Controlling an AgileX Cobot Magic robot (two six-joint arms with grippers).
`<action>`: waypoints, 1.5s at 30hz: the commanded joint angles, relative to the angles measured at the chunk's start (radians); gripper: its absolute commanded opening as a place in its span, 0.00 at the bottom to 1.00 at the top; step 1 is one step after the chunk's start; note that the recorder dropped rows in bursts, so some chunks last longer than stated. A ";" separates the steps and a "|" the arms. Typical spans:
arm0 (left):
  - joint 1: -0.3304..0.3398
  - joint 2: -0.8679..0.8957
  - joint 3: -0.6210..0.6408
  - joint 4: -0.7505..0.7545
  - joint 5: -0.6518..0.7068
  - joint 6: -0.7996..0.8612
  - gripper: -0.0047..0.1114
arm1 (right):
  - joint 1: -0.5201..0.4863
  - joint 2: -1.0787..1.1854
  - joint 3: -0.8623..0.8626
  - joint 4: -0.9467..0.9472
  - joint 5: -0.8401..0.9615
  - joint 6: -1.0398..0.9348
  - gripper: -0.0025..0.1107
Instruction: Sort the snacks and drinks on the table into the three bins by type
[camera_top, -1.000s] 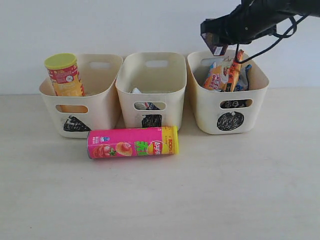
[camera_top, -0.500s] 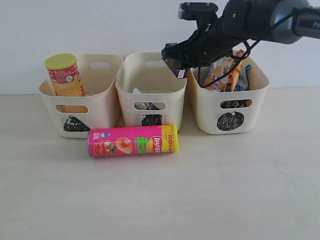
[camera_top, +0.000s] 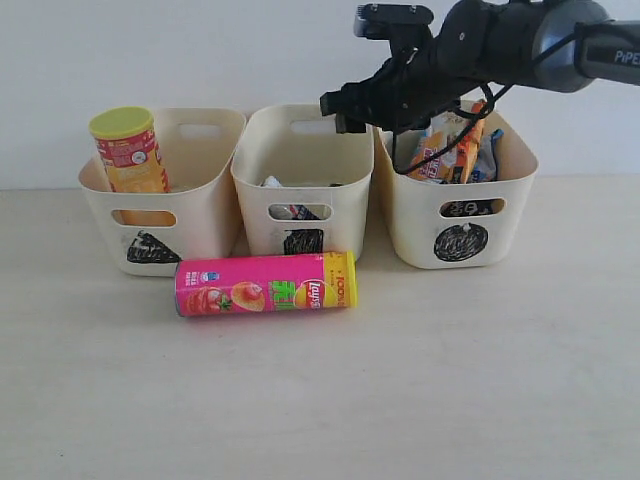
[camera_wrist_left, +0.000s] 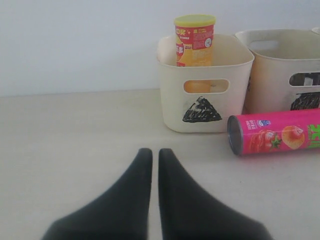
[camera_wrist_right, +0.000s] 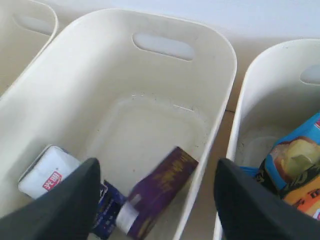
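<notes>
My right gripper (camera_top: 343, 108) hangs open over the middle bin (camera_top: 345, 215), the one marked with a square. In the right wrist view the gripper (camera_wrist_right: 157, 161) has nothing between its fingers. Below it the dark purple carton (camera_wrist_right: 160, 192) lies tilted and blurred inside that bin (camera_wrist_right: 220, 45), beside the white-and-blue carton (camera_wrist_right: 47, 177). The yellow tube (camera_top: 128, 150) stands in the triangle bin (camera_top: 212, 225). On the table in front of the bins lies the pink tube (camera_top: 265, 284). The circle bin (camera_top: 410, 225) holds the orange bag (camera_top: 442, 150) and the blue-and-black bag (camera_top: 490, 152). My left gripper (camera_wrist_left: 151, 152) is shut and empty, well above the table.
The three bins stand in a row against a white wall. In the left wrist view the pink tube (camera_wrist_left: 275, 134) lies just past the triangle bin (camera_wrist_left: 170, 100), and bare tabletop separates it from the gripper.
My right gripper carried the purple carton leftward from over the circle bin to over the square bin and let go of it. The carton is now inside that bin.
</notes>
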 joint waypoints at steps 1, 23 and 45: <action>-0.003 -0.003 0.004 -0.003 -0.003 0.003 0.07 | -0.001 -0.032 -0.045 -0.006 0.079 -0.003 0.56; -0.003 -0.003 0.004 -0.003 -0.003 0.003 0.07 | -0.101 -1.168 0.953 -0.062 -0.003 0.106 0.02; -0.003 -0.003 0.004 -0.003 -0.003 0.003 0.07 | -0.101 -1.874 1.368 -0.063 0.044 0.163 0.02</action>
